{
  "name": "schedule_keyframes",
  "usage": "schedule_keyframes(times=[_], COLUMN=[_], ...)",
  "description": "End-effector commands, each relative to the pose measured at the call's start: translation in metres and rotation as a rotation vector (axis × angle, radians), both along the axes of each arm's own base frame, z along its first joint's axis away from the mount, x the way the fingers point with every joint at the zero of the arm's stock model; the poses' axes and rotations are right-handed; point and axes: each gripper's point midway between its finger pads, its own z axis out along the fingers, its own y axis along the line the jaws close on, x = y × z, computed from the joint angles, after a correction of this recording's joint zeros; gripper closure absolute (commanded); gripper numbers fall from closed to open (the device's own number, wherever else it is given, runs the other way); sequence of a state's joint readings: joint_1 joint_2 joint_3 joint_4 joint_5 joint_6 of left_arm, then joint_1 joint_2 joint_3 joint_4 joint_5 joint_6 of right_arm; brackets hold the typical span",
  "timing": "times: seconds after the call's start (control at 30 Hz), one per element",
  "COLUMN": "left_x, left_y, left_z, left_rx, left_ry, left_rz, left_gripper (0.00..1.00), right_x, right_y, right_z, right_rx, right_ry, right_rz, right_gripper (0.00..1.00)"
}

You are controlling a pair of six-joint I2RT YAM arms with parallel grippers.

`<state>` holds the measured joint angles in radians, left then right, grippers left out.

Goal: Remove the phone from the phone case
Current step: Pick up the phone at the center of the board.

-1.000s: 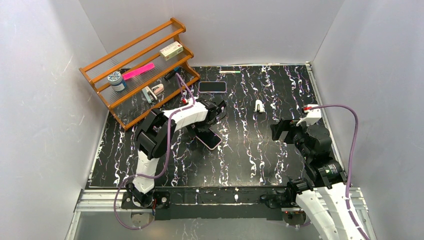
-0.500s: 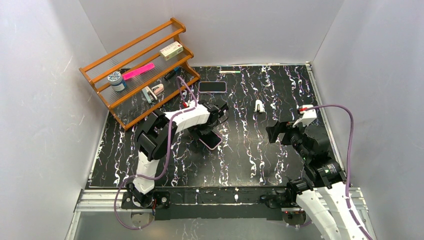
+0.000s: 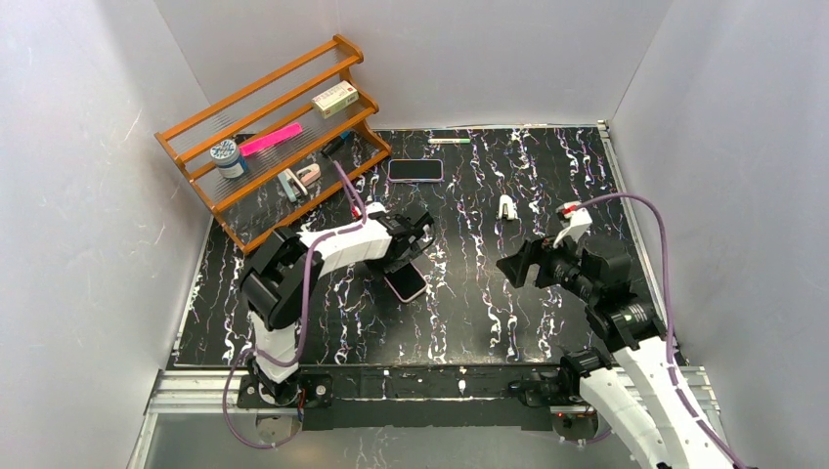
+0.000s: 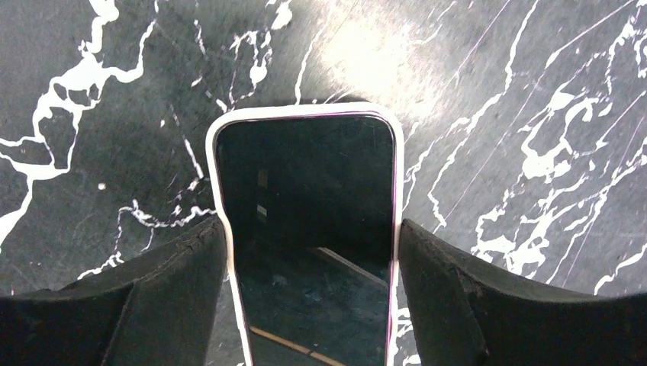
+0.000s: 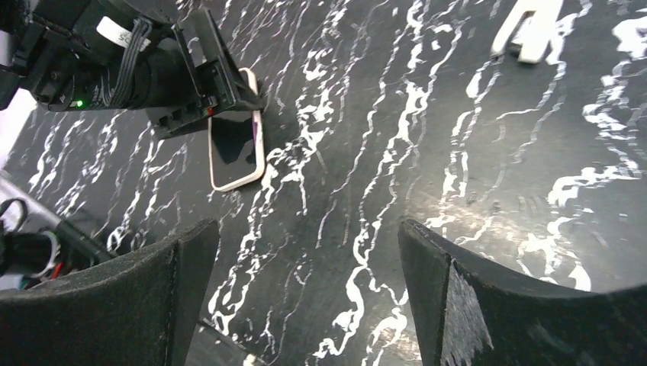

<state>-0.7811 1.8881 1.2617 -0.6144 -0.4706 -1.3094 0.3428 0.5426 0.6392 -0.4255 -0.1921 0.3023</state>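
The phone (image 3: 408, 284), dark-screened in a white case with a pink edge, lies flat on the black marbled table (image 3: 469, 303) left of centre. In the left wrist view the phone (image 4: 305, 175) runs up between the fingers, and the case rim (image 4: 305, 110) shows round its top. My left gripper (image 3: 399, 264) is over it, and both pads press the case's long sides; the left pad (image 4: 183, 290) dents the rim inward. My right gripper (image 3: 510, 266) hangs open to the right of the phone, with nothing between its fingers. Its view shows the phone (image 5: 236, 149) under the left arm's wrist.
A wooden rack (image 3: 274, 137) with small items stands at the back left. A second phone (image 3: 414, 170) lies at the back, a green pen (image 3: 448, 141) behind it. A small white clip (image 3: 505, 206) lies right of centre.
My left gripper has closed its jaws onto the case's sides. The phone shifted slightly nearer. My right gripper has swung left toward the phone.
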Motion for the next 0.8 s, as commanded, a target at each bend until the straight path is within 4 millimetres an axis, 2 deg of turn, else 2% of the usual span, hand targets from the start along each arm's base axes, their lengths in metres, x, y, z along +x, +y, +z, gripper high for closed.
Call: schedule_keyframes(times=[0.0,0.23,0.4,0.77], left_x=[-0.017,-0.016,-0.017,-0.023], left_y=[0.0,-0.011,-0.013,-0.024], left_z=[0.008,0.025,0.035,0.037], left_rx=[-0.076,-0.219,-0.297,-0.47], left_ry=[-0.005,-0.081,-0.118,-0.094], left_rz=[-0.071,-0.119,-0.137,-0.144], left_gripper=[0.56,0.65,0.71,0.74], right_x=[-0.004,-0.003,-0.009,-0.014], right_y=[0.03,0.065,0.101,0.164], right_z=[0.0,-0.026,-0.045,-0.098], right_rx=[0.102,0.236,0.268,0.269], right_ry=[0.046,0.181,0.231,0.328], right_rz=[0.133,0.221,0.261,0.262], right_gripper=[0.05,0.07,0.09,0.19])
